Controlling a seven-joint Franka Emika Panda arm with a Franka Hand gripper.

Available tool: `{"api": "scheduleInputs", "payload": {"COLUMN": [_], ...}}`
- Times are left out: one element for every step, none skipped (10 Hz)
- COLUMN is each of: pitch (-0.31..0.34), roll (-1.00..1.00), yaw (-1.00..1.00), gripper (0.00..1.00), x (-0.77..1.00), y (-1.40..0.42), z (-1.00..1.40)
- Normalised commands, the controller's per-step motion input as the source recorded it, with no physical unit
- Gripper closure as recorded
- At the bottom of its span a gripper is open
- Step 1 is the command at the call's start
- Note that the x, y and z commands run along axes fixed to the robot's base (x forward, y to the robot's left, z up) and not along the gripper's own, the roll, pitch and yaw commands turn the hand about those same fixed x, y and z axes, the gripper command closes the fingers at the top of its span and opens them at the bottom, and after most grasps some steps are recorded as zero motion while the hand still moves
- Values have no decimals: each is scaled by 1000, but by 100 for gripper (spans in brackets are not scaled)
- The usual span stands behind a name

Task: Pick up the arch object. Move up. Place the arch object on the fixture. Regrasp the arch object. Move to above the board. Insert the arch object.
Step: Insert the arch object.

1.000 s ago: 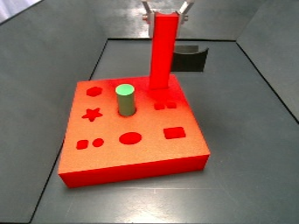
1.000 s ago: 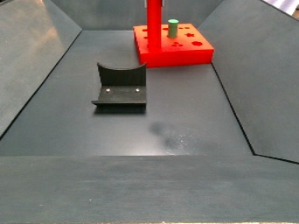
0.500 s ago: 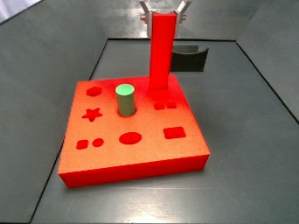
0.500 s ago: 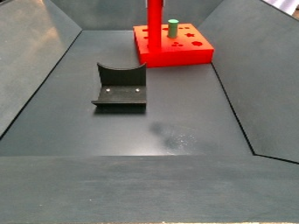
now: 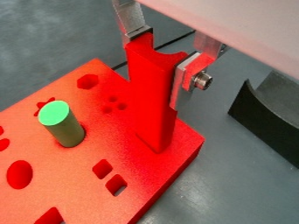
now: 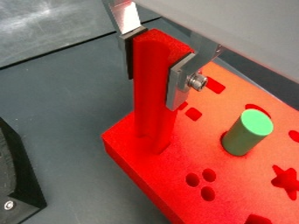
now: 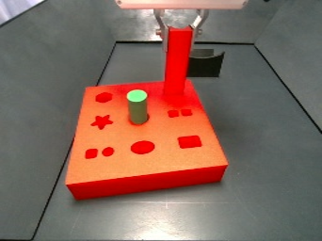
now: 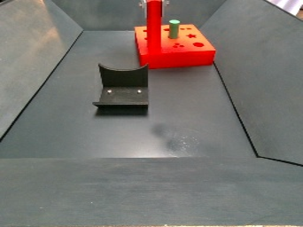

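Lower now than a second ago: the arch object (image 7: pixel 178 62) stands shorter above the board (image 7: pixel 164 160) in a side view, and the gripper (image 7: pixel 178 25) has come down into frame with it, so the insertion looks underway. Bar is held upright, lower end meeting the board near its back edge by the corner, most likely sunk partway into a cutout there (the slot itself is hidden by the bar, cannot confirm depth). Jaws are clenched on the arch object near its top: in both wrist views the silver fingers (image 5: pixel 187 77) press flat on opposite faces of the bar (image 6: pixel 152 87). Gripping high keeps the plates clear of the board while the bar goes down, which is likely why it was regrasped on end. Green cylinder peg (image 5: pixel 61 123) stands upright in its own hole beside the bar, apart from it, not touching. Fixture (image 8: pixel 120 87) sits empty on the dark floor (image 8: pixel 178 133), well apart from the board (image 8: pixel 178 49), its job done. Remaining, by my guess: finish pushing down, then release.
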Motion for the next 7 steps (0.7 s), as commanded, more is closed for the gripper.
{"api": "scheduleInputs", "payload": {"pitch": [0,-54,-59,-74,-76,-170,-39], "roll": [-63,-61,-70,0,0,-51,0], "yaw": [-154,-131,-109,-140,-46,0,0], "gripper": [100,100,100,100,100,100,100], "x": [0,0,0,0,-11,0,0], "y": [80,46,77,34,0,0,0], "z": [-380,-374,-397,-426,-411,-180,-71]}}
